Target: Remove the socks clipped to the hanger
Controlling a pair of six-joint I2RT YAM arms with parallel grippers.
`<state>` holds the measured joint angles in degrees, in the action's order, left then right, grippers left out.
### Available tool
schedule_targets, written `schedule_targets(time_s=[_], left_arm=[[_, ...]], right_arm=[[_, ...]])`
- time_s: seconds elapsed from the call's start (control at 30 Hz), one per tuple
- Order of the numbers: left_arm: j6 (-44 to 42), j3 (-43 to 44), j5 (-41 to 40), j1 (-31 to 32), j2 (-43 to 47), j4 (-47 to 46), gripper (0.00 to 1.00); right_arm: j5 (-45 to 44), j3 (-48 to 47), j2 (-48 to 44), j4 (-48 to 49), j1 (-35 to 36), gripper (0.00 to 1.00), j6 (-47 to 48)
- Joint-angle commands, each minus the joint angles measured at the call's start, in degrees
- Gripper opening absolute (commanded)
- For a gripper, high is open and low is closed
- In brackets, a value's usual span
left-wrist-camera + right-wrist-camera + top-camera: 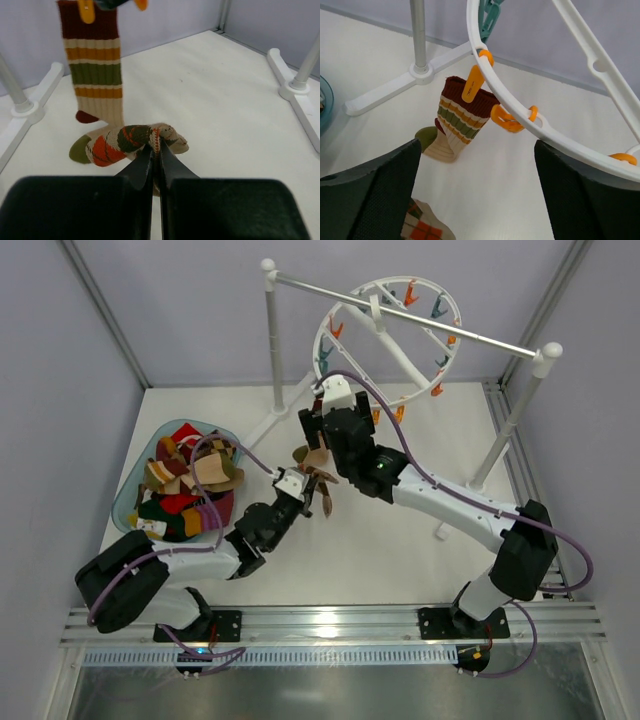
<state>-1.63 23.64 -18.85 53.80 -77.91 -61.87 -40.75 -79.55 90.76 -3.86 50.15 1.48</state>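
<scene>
The left gripper (155, 150) is clamped shut on a checked orange, green and tan sock (120, 142), which droops from the fingertips at the centre of the left wrist view, well above the white table (225, 100). Behind it, upper left, a striped sock (96, 65) hangs from an orange clip (86, 10) on the hanger (520, 117), its foot end reaching down to the table.

The right gripper (477, 150) is spread wide and holds nothing. It sits just below the hanger's rim, which sweeps across the top of the right wrist view. The rail stand (420, 35) rises at upper left, its foot just behind the striped sock.

From overhead, a teal bowl (133, 468) of loose socks (185, 485) lies at left, well apart from the hanger.
</scene>
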Motion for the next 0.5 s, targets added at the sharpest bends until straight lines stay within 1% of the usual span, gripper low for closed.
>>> schedule_targets(time_s=[0.0, 0.03, 0.07, 0.1, 0.13, 0.17, 0.23, 0.27, 0.33, 0.37, 0.43, 0.47], left_arm=[[6.3, 3.0, -1.3, -4.0, 2.6, 5.6, 0.00], [7.8, 3.3, -1.3, -6.8, 3.2, 7.4, 0.00], [9.2, 3.7, -1.4, -8.1, 3.6, 10.9, 0.00], [12.8, 4.1, -2.1, -9.8, 4.0, 12.7, 0.00], [14.5, 4.4, -4.0, -11.3, 4.9, 14.5, 0.00], [16.6, 4.5, -5.2, -14.6, 5.4, 17.6, 0.00], [21.6, 4.0, -8.5, -17.5, 7.8, 20.3, 0.00], [23.1, 3.8, -9.3, -20.5, 8.7, 22.8, 0.00], [25.3, 2.6, -10.9, -22.9, 11.4, 24.5, 0.00], [25.5, 2.3, -12.9, -23.7, 14.2, 25.7, 0.00], [24.1, 2.5, -16.2, -25.1, 16.8, 27.2, 0.00], [23.0, 3.1, -19.5, -25.6, 18.0, 28.6, 0.00]], right_arm=[[1.8, 1.1, -3.9, 3.5, -0.1, 0.97, 0.8], [2.9, 1.5, -4.3, 3.6, -0.1, 0.99, 0.8], [3.5, 1.8, -4.5, 3.6, -0.1, 1.00, 0.8], [3.8, 2.4, -5.1, 3.6, -0.1, 1.00, 0.8], [4.2, 2.7, -5.2, 3.6, -0.1, 1.00, 0.9], [4.6, 2.9, -5.5, 5.2, -0.1, 1.00, 0.8], [4.9, 3.6, -6.2, 5.6, -0.1, 1.00, 0.9], [5.0, 3.8, -6.4, 5.8, -0.1, 1.00, 1.0], [5.0, 4.4, -6.8, 6.1, -0.2, 1.00, 1.1], [5.2, 4.6, -6.9, 6.3, -0.2, 1.00, 1.2], [5.3, 4.8, -7.1, 6.4, -0.1, 1.00, 1.2], [5.6, 4.9, -7.3, 6.5, -0.1, 1.00, 1.2]])
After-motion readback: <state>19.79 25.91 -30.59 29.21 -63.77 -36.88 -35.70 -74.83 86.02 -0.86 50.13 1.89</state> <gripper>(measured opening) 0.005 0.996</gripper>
